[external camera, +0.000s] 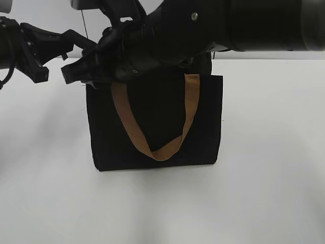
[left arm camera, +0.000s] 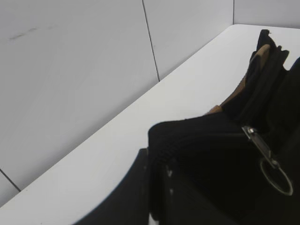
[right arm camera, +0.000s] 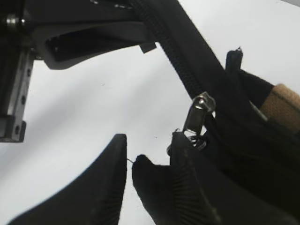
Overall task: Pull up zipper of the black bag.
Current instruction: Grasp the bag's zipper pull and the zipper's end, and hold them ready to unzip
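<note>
At the black bag's (external camera: 155, 122) top-left corner, both jaws crowd the zipper (right arm camera: 199, 115).

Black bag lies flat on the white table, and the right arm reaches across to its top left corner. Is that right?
Not quite. The black bag stands upright on the table, not flat, as the exterior view shows. The right arm does reach across to its top left corner.

white table (external camera: 264, 203) against pale grey panelled wall (left arm camera: 70, 70), evenly lit.
</note>
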Robot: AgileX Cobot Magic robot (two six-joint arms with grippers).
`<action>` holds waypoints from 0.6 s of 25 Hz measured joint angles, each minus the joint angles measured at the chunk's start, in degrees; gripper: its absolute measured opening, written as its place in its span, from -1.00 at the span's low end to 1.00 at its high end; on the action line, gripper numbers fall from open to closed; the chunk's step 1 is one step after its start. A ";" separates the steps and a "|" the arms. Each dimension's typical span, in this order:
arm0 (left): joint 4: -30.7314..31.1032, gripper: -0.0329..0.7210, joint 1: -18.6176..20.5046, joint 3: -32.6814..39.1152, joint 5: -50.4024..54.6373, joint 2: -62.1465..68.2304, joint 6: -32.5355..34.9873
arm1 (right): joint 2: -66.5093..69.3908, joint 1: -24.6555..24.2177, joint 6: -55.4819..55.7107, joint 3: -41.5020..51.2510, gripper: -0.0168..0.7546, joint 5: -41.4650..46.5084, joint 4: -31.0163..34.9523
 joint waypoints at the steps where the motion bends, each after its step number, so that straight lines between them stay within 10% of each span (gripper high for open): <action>1: 0.00 -0.93 0.00 0.00 0.00 0.00 0.00 | 0.12 0.00 0.44 0.00 -0.33 0.00 0.00; 15: 0.06 -0.93 0.00 0.00 0.00 0.00 0.00 | 0.16 -1.94 3.59 0.00 -0.33 2.33 0.15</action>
